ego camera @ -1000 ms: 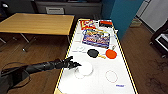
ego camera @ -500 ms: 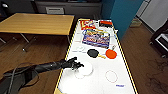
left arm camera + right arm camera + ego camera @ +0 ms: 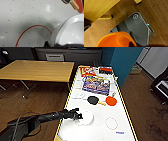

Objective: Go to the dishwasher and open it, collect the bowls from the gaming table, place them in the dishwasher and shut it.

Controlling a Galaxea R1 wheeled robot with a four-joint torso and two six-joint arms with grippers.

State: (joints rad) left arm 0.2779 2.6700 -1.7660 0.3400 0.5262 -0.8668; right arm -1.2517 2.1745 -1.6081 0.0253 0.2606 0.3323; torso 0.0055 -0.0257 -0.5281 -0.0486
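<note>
The gaming table [image 3: 100, 133] is a long white top with a yellow edge and a colourful game board [image 3: 96, 84] at its far end. My left gripper [image 3: 78, 115] reaches in from the left and sits at the rim of a white round dish [image 3: 86, 118] on the near part of the table. In the left wrist view that white dish [image 3: 71, 33] shows very close beside a red ring [image 3: 33, 33] printed on the top. An orange bowl [image 3: 117, 40] hangs in my right gripper [image 3: 132, 44] above the floor. The black and yellow bowls and the dishwasher are out of view.
A black paddle [image 3: 93, 100] and a red paddle [image 3: 111, 100] lie mid-table, with a second red ring [image 3: 111, 123] nearer me. A yellow wooden table [image 3: 37, 70] stands to the left on wood floor. A teal wall [image 3: 125, 62] rises at the right. My grey base [image 3: 136, 26] lies below the orange bowl.
My left gripper has edged a little closer to the white dish's rim. The rest of the table looks the same.
</note>
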